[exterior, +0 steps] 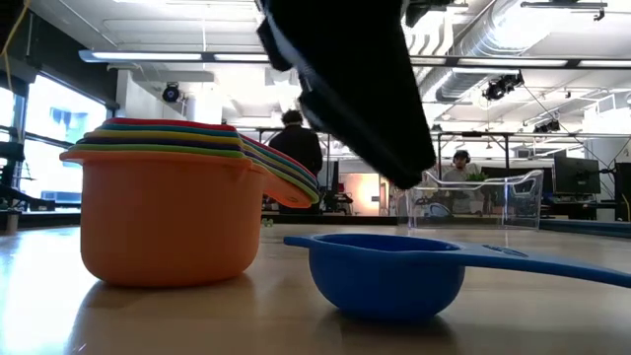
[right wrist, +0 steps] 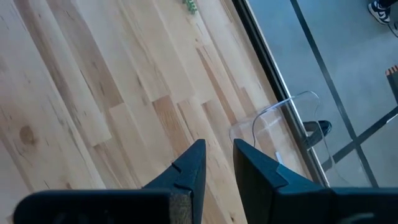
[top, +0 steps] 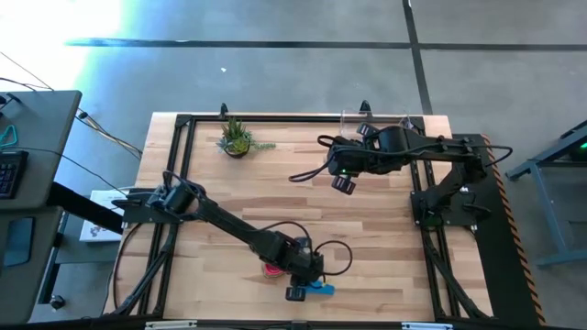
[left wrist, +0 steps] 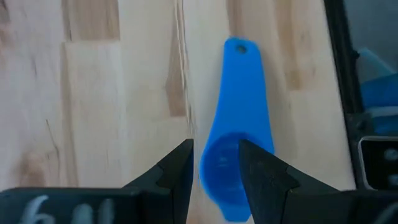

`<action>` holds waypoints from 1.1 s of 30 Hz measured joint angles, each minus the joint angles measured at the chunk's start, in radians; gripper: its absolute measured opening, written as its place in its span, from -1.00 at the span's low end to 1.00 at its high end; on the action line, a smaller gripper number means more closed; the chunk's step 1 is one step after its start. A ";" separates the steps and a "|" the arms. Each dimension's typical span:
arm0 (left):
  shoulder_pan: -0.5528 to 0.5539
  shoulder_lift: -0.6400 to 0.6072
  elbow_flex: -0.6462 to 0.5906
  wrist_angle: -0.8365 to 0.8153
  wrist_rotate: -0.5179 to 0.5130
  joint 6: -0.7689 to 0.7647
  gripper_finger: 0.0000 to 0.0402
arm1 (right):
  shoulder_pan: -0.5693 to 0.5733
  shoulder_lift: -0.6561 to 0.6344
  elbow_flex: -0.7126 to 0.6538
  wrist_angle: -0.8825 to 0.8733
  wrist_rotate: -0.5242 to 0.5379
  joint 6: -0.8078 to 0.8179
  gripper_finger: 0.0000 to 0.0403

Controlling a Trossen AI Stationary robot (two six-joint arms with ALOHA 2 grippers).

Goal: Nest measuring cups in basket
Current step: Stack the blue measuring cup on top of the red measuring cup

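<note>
The left gripper (left wrist: pixel 214 171) hovers over the blue measuring cup (left wrist: pixel 235 130), fingers slightly apart, holding nothing. It should descend straight so the fingers straddle the bowl's rim, then close firmly. The right gripper (right wrist: pixel 217 163), narrowly open and empty, waits near the clear basket (right wrist: pixel 283 127).

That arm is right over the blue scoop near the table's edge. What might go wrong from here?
The left gripper has its jaws only part open above the blue scoop's bowl, so it may pinch badly and slip. The scoop lies close to the table's front edge, so a nudge might push it off. The stack of cups stands close by and may get bumped. The clear basket is far across the table, a long carry.
</note>
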 joint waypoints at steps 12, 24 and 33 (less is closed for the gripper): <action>0.000 0.014 0.000 0.014 0.029 0.001 -0.43 | 0.000 0.000 -0.001 0.001 0.000 0.000 -0.64; 0.009 0.033 0.001 0.003 0.040 0.000 -0.43 | 0.000 0.000 -0.001 0.002 -0.005 0.008 -0.64; 0.014 0.039 0.001 -0.006 0.036 0.017 -0.43 | 0.000 0.000 -0.001 0.005 -0.023 0.008 -0.64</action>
